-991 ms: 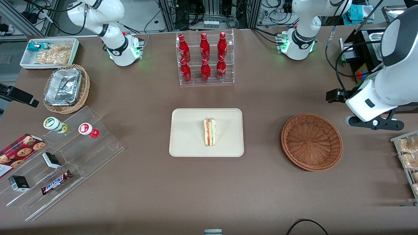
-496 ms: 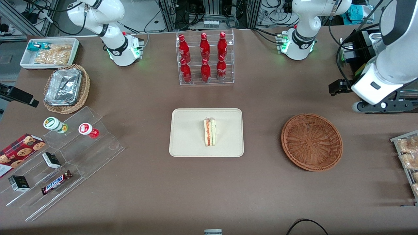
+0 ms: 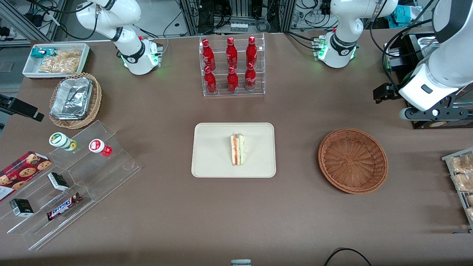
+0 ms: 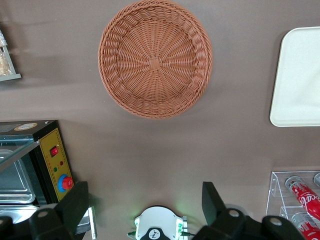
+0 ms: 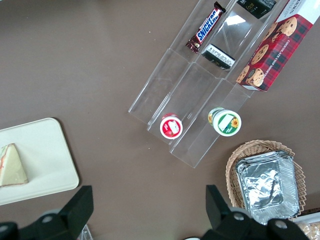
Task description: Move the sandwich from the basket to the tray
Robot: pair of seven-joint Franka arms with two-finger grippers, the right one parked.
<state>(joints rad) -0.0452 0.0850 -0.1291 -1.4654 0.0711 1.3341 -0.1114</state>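
The sandwich, a pale wedge with red and green layers, stands upright in the middle of the cream tray; the right wrist view also shows the sandwich on the tray. The reddish-brown round basket holds nothing and sits beside the tray, toward the working arm's end. My left arm's gripper hangs high above the table, farther from the front camera than the basket. In the left wrist view the gripper is open and holds nothing, with the basket and the tray's rim far below.
A clear rack of red bottles stands farther from the camera than the tray. Toward the parked arm's end are a stepped acrylic shelf, a wicker basket with foil trays and a white snack bin. A pastry rack and a black box sit near the gripper.
The left arm's gripper has drawn back, away from the front camera, staying at the working arm's end. Sandwich, tray and basket have not moved.
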